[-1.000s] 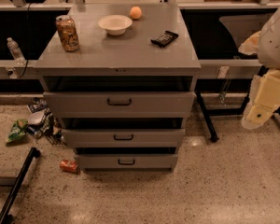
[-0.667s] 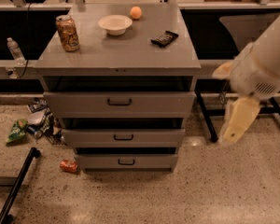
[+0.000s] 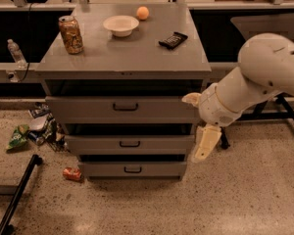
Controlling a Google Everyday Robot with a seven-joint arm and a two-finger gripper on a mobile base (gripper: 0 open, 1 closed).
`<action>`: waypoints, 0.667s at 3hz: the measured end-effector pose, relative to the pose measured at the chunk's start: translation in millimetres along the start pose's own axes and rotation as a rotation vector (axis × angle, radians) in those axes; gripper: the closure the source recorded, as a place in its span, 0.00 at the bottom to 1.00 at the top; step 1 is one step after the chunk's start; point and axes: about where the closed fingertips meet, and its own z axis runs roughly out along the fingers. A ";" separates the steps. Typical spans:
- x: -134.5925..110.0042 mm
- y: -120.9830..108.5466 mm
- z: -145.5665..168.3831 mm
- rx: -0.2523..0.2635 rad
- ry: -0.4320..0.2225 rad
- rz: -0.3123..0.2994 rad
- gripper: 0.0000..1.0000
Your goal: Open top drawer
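Observation:
The top drawer (image 3: 88, 110) is the tallest and widest grey front of the cabinet, with a small dark bar handle (image 3: 125, 106) at its centre. A dark gap shows above it under the cabinet top. Two shorter drawer fronts sit below it, the middle drawer (image 3: 103, 144) and the bottom drawer (image 3: 157, 169). My gripper (image 3: 205, 143) hangs down at the end of the white arm (image 3: 264, 77), just off the cabinet's right side, level with the middle drawer. It is apart from the top drawer's handle and holds nothing that I can see.
On the cabinet top (image 3: 117, 58) stand a soda can (image 3: 70, 34), a white bowl (image 3: 120, 25), an orange (image 3: 142, 12) and a dark snack bar (image 3: 173, 39). Litter (image 3: 36, 131) and a crushed can (image 3: 72, 174) lie on the floor at left. A black stand leg (image 3: 17, 199) lies at front left.
My arm has swung in from the right edge of view to the cabinet's right side, and the gripper now hangs next to the drawers. The drawers have not moved.

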 end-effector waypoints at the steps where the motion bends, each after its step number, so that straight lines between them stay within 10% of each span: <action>1: -15.9 -23.7 47.5 0.015 -0.019 -0.070 0.00; 2: -18.9 -29.8 55.2 0.025 -0.020 -0.081 0.00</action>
